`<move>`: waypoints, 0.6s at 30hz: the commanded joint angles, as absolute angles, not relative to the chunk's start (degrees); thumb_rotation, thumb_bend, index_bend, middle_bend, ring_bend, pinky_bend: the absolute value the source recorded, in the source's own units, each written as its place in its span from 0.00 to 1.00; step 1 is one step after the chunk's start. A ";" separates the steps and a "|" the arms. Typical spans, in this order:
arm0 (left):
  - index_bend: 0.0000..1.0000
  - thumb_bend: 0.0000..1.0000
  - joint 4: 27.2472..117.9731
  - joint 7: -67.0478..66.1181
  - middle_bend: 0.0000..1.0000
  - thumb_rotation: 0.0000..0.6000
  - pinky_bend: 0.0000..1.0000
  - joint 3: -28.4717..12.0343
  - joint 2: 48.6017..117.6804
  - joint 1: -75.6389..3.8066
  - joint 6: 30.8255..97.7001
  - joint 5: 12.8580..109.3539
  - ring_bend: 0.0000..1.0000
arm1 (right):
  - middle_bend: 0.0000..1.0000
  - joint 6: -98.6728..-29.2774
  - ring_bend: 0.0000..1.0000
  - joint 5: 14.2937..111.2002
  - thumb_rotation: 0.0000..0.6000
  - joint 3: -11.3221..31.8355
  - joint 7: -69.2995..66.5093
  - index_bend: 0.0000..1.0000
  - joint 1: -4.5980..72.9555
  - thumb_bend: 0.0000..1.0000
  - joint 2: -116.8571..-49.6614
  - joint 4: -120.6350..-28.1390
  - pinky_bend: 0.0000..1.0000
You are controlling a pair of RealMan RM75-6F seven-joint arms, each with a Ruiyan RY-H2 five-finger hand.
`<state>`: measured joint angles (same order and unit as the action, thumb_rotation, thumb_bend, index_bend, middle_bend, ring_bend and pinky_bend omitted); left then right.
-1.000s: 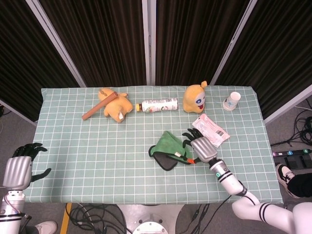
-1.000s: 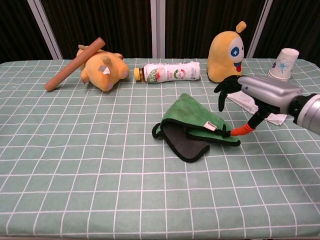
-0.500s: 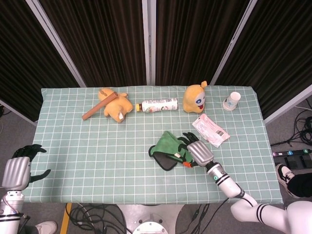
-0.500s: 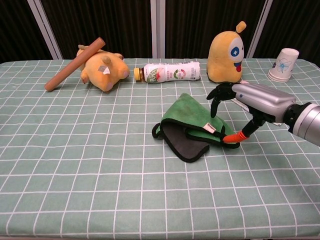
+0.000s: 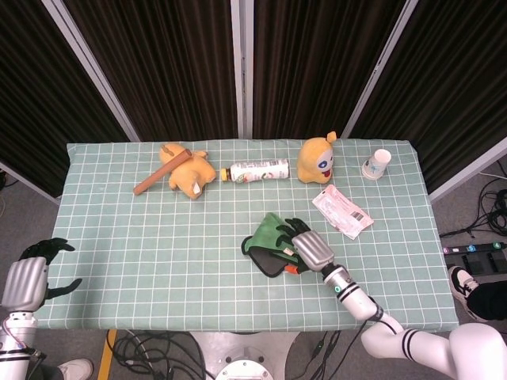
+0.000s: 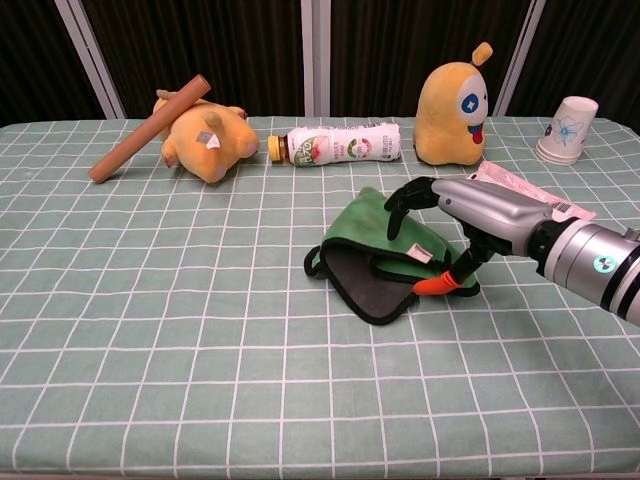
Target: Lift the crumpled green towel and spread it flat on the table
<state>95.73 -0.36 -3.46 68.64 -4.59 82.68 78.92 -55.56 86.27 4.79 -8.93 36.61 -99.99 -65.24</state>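
Towel [image 6: 385,250] lies crumpled near the table's [image 6: 200,380] middle, its long side running left to right, dark underside showing at the front. Both views show the right hand [image 6: 455,215] above it, fingers spread and curved down, the orange thumb tip at its edge; a grip is unclear. Only the head view shows the left hand [image 5: 30,273], open and off the table.

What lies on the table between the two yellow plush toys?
A plastic bottle lies on its side between the plush with the brown stick and the upright plush; both views show it.
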 commanded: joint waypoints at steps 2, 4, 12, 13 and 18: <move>0.41 0.14 95.58 0.09 0.37 1.00 0.24 -3.40 68.66 -4.63 82.47 79.11 0.25 | 0.14 -55.53 0.00 84.95 0.96 5.89 -6.07 0.36 37.49 0.06 -102.03 -61.71 0.00; 0.41 0.14 95.53 0.17 0.36 1.00 0.24 -3.41 68.66 -4.61 82.57 79.25 0.25 | 0.14 -55.98 0.00 84.85 0.96 6.16 -5.67 0.36 37.68 0.06 -102.97 -60.07 0.00; 0.41 0.14 95.52 0.75 0.36 1.00 0.24 -3.41 68.47 -4.40 82.27 78.80 0.25 | 0.14 -56.06 0.00 84.85 0.97 6.56 -6.94 0.37 39.00 0.06 -106.17 -54.03 0.00; 0.41 0.14 95.55 0.78 0.36 1.00 0.24 -3.41 68.46 -4.39 82.23 78.76 0.25 | 0.15 -56.00 0.00 84.91 0.97 6.51 -7.05 0.38 39.16 0.08 -106.45 -53.52 0.00; 0.41 0.14 95.60 1.00 0.36 1.00 0.24 -3.48 68.36 -4.40 81.91 78.47 0.25 | 0.16 -56.93 0.00 85.81 0.98 5.97 -8.48 0.41 39.49 0.16 -107.68 -51.58 0.00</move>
<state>95.60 0.99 -3.47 68.37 -4.40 81.91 78.48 -56.67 85.58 6.09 -8.27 39.39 -107.46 -51.82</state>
